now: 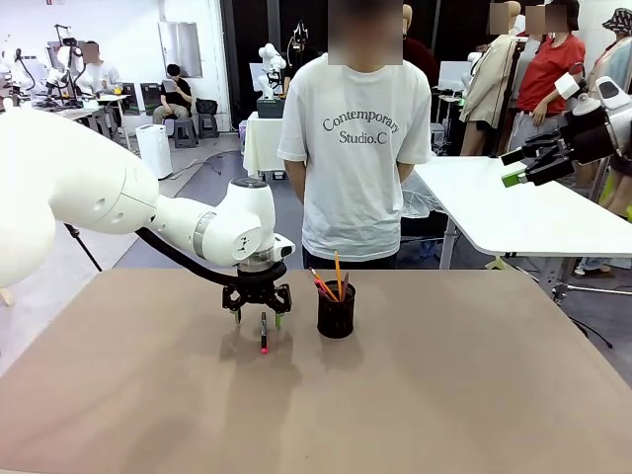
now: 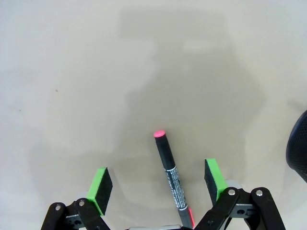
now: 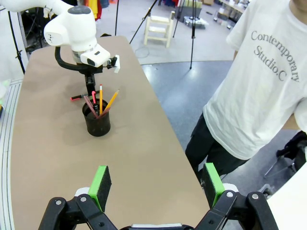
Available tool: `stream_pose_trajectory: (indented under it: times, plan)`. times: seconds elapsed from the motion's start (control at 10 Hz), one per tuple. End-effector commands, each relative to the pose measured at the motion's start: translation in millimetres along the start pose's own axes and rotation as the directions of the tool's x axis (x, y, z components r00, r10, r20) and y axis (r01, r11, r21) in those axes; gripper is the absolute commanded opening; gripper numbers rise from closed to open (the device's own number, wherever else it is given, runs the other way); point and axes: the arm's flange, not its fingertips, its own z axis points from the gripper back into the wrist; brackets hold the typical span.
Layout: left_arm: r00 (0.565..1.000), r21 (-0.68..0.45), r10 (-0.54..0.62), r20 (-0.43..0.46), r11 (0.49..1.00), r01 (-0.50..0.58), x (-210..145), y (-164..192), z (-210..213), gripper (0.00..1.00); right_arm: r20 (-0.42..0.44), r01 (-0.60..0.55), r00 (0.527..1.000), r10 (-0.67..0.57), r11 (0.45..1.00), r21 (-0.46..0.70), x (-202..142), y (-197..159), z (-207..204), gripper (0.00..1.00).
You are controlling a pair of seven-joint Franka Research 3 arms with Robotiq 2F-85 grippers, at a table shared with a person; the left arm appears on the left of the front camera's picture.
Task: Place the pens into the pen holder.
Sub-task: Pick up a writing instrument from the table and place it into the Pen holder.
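My left claw point(image 1: 257, 314) hangs just above the surface point(image 1: 444, 395), fingers pointing down and spread wide, gripping nothing. Between its green pads point(image 2: 101, 184) lies a black pen point(image 2: 171, 178), flat on the surface and touching neither pad. In the left wrist view its pink end points away from my wrist, toward the top of the picture, and its long axis runs nearly along my fingers, tilted slightly. A red mark shows near its lower end, close to my palm. In the front view the pen lies lengthwise toward the camera, its pink end nearest.

Just beside my left claw, toward my right arm, stands the holder point(image 1: 336, 310), a black mesh cup, upright. In it are several pencils point(image 1: 337, 276), orange, reddish and brownish, leaning apart and sticking out well above the rim.

My right claw point(image 1: 521, 166) is raised high off to the side, well apart from the holder, its jaws also wide and empty. A person point(image 1: 357, 138) in a white T-shirt stands at the far edge of the surface.
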Motion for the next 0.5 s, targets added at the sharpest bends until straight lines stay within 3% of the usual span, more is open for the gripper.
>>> stream_pose_trajectory:
  times: [0.0,0.4]
  plan:
    - [0.999,0.022,0.033,0.001,0.999,-0.033,-1.5,4.0,-4.4,0.82,-0.019,0.018,1.0,-0.018,1.0,0.008,4.5,-0.7,-0.1,1.0]
    - [0.998,0.039,0.065,-0.001,0.997,-0.065,-0.7,3.4,-5.9,0.03,-0.019,0.018,1.0,-0.018,1.0,0.008,4.5,-0.7,-0.1,1.0]
